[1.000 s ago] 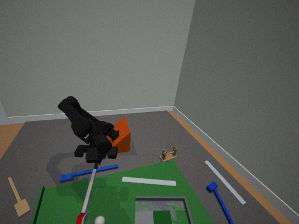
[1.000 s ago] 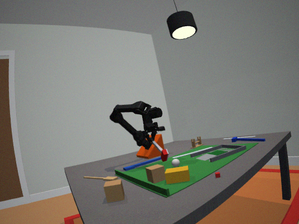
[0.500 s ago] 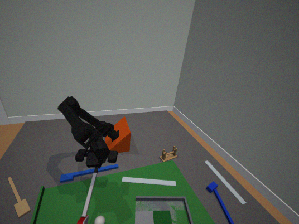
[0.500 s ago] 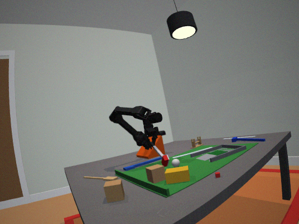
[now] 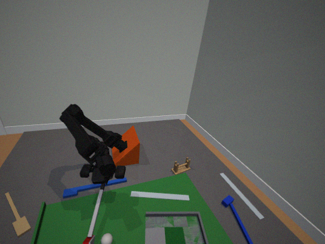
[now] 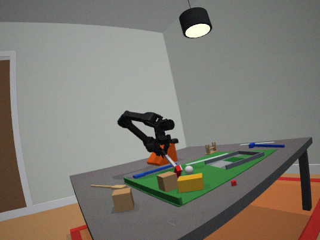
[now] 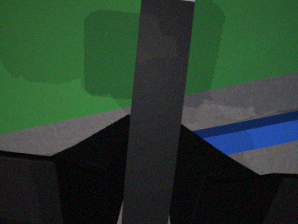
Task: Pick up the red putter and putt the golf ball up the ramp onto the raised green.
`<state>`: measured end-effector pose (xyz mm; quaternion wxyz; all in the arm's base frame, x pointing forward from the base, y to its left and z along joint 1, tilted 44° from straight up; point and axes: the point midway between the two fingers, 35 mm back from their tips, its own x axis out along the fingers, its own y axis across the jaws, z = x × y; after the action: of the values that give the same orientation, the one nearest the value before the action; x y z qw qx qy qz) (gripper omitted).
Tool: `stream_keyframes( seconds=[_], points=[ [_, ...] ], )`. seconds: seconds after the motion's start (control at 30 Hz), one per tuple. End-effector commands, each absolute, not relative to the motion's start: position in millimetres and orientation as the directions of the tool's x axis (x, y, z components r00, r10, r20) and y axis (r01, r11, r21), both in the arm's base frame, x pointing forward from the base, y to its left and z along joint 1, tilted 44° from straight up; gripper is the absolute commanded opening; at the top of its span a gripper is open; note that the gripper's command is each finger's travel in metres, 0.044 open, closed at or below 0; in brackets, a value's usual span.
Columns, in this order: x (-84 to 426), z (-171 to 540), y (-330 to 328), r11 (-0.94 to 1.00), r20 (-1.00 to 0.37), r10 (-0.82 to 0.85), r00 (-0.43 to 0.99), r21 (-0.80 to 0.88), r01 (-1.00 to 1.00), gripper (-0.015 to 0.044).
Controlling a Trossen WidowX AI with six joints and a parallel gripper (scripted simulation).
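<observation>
My gripper [image 5: 102, 181] [image 6: 162, 153] is shut on the grip of the red putter [image 5: 94, 213] [image 6: 171, 162] [image 7: 159, 100]. The shaft slants down over the green mat [image 5: 170, 188] [image 6: 215, 176] [image 7: 50, 60]. The red head [image 5: 88, 240] [image 6: 178, 170] is low, just left of the white golf ball [image 5: 107, 238] [image 6: 188, 169], close beside it. The raised green [image 5: 175, 229] [image 6: 236, 159], with its grey frame and ramp, lies to the ball's right on the mat. In the wrist view only the dark shaft fills the middle; head and ball are hidden.
A blue putter [image 5: 91, 187] [image 6: 152, 171] [image 7: 250, 135] lies below the gripper. An orange wedge [image 5: 128, 149] [image 6: 161, 156] stands behind the arm. A white strip [image 5: 159, 195], a wooden gate [image 5: 181, 166], another blue putter [image 5: 237, 216], tan blocks [image 6: 167, 181] and a yellow block [image 6: 191, 182] are around.
</observation>
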<state>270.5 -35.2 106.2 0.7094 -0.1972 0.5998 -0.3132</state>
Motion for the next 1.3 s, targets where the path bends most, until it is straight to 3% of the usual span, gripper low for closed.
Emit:
stream_keyframes(
  seconds=[0.0, 0.83, 1.13, 1.27],
  points=[
    [271, 107, -34, 0.727, -0.728, -0.680, 0.087, -0.655, 0.207, 0.0000],
    [267, 121, -56, 0.727, -0.726, -0.682, 0.091, -0.657, 0.202, 0.0000],
    [292, 41, 34, 0.731, -0.729, -0.677, 0.098, -0.651, 0.206, 0.0000],
    [292, 34, 42, 0.729, -0.727, -0.679, 0.099, -0.652, 0.207, 0.0000]
  ],
)
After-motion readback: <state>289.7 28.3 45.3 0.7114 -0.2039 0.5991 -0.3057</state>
